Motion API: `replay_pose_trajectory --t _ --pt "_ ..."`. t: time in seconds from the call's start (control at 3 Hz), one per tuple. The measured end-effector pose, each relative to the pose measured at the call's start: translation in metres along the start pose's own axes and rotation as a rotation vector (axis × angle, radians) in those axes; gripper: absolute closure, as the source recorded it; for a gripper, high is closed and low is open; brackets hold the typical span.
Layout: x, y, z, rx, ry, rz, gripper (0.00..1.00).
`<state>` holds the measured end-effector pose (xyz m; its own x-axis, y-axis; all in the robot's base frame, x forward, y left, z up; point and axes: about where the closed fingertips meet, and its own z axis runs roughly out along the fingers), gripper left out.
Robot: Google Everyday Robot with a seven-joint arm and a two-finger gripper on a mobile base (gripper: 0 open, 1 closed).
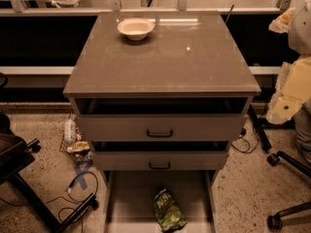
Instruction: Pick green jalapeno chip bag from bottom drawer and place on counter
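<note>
The green jalapeno chip bag [168, 210] lies crinkled on the grey floor of the pulled-out bottom drawer [126, 198], right of the middle and near the drawer's front. The counter [194, 62] is the glossy grey-brown top of the cabinet. My arm [294, 84] hangs folded at the right edge of the view, beside the cabinet. My gripper [283, 22] sits at the arm's end, just right of the counter's right edge, well away from the bag and holding nothing I can see.
A white bowl [135, 28] stands at the counter's far left. The two upper drawers with black handles [160, 133] are slightly open. Chair legs and wheels [279, 193] stand right of the cabinet. A dark chair base [29, 178], cables and litter [73, 140] lie to its left.
</note>
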<state>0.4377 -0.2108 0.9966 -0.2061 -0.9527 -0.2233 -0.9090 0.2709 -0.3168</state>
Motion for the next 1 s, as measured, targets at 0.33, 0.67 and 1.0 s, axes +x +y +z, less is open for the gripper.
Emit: replay_pose_trajectory --t 0.33,0.67,1.0 --pt "0.0 0.0 0.0 0.0 0.0 0.0 0.0" --pt "-0.001 -0.003 0.016 0.028 -0.034 0.009 0.0" --pt "0.003 -0.008 0.057 0.052 -0.095 0.047 0.0"
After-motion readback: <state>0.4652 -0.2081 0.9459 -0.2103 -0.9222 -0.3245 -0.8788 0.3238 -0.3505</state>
